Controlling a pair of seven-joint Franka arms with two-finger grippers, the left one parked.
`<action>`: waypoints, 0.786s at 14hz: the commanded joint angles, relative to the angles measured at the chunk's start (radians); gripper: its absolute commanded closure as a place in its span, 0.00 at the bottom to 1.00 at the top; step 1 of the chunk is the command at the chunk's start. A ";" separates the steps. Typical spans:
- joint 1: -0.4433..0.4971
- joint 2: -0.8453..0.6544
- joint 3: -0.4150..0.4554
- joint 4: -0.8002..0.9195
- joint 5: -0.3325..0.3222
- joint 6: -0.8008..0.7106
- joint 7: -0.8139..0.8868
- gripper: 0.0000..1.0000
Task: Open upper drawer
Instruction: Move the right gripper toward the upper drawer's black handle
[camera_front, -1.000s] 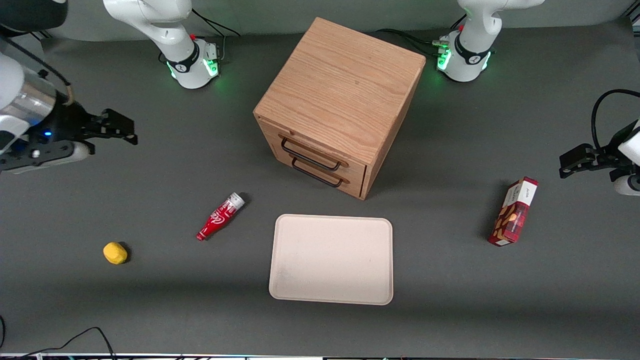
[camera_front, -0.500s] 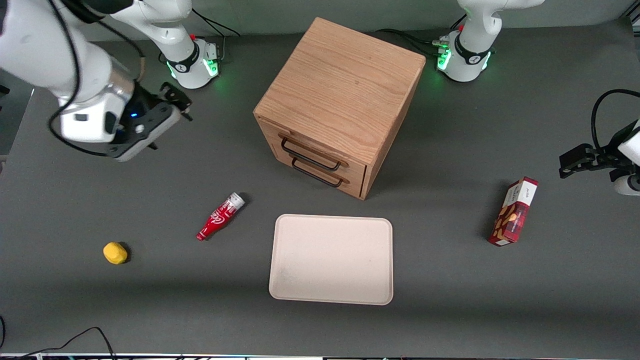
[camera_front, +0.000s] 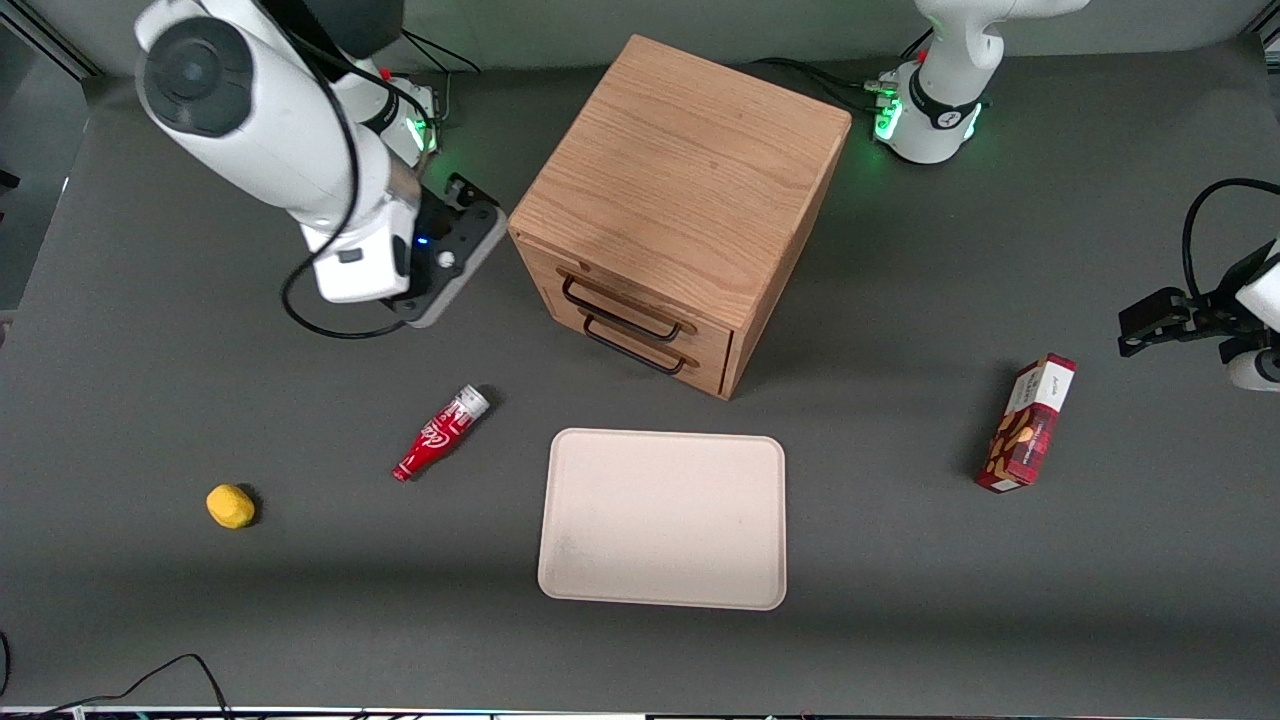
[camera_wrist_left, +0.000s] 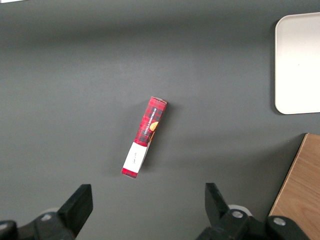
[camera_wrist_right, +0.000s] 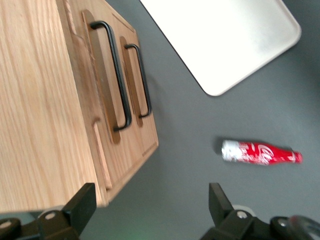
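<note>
Front view: gripper (camera_front: 455, 235), fingers spread and holding nothing, hovers beside the cabinet (camera_front: 680, 180); upper drawer (camera_front: 625, 300) is shut (approach step). Next, I judge, it must reach the handle (camera_wrist_right: 112, 82).

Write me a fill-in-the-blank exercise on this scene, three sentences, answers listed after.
1. The upper drawer of the wooden cabinet is fully ____.
2. The hand, its fingers open, hovers beside the cabinet and grips ____.
3. The red bottle on the table lies on its ____, nearer the front camera than the cabinet, beside the tray.

Missing words: closed; nothing; side
</note>
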 joint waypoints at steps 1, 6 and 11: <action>0.034 0.091 0.002 0.039 0.006 0.061 -0.016 0.00; 0.051 0.175 0.018 0.038 0.011 0.174 -0.022 0.00; 0.057 0.249 0.062 0.028 0.003 0.257 -0.024 0.00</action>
